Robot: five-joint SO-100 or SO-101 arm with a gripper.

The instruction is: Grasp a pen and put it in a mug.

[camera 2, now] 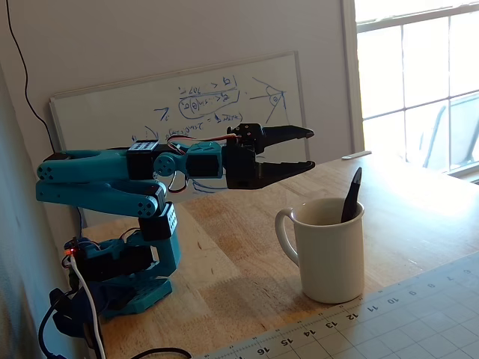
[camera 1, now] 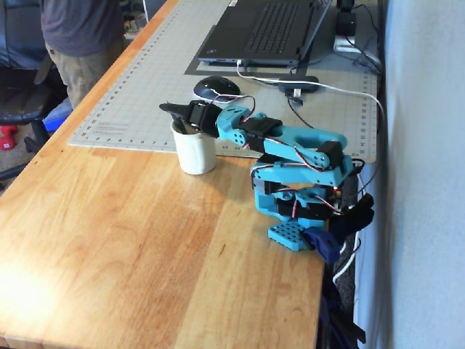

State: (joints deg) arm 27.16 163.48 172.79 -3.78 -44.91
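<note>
Fixed views from two sides show a blue arm (camera 2: 112,176) stretched out level over a wooden table (camera 1: 131,240), its black gripper (camera 2: 308,149) hanging in the air above and behind the mug (camera 2: 327,250). In the lower, side-on fixed view the two jaws stand a little apart with a clear gap between them, and nothing is held in that gap. The pen (camera 2: 350,198) stands inside the cream-white mug, leaning against the far right of the rim as that view shows it, its dark upper end poking up above the lip; the gripper is clear of the pen and does not touch it. The mug's handle faces left toward the arm's base in the same view. In the higher fixed view the mug (camera 1: 196,151) sits on bare wood just beside the near edge of a grey cutting mat (camera 1: 145,94), with the gripper (camera 1: 178,110) over its rim. On the mat lie a black computer mouse (camera 1: 216,88) and, farther back, a dark laptop (camera 1: 265,33). A whiteboard (camera 2: 187,105) with blue writing leans against the wall behind the arm, and a person (camera 1: 80,43) stands at the table's far left corner in the higher view.
</note>
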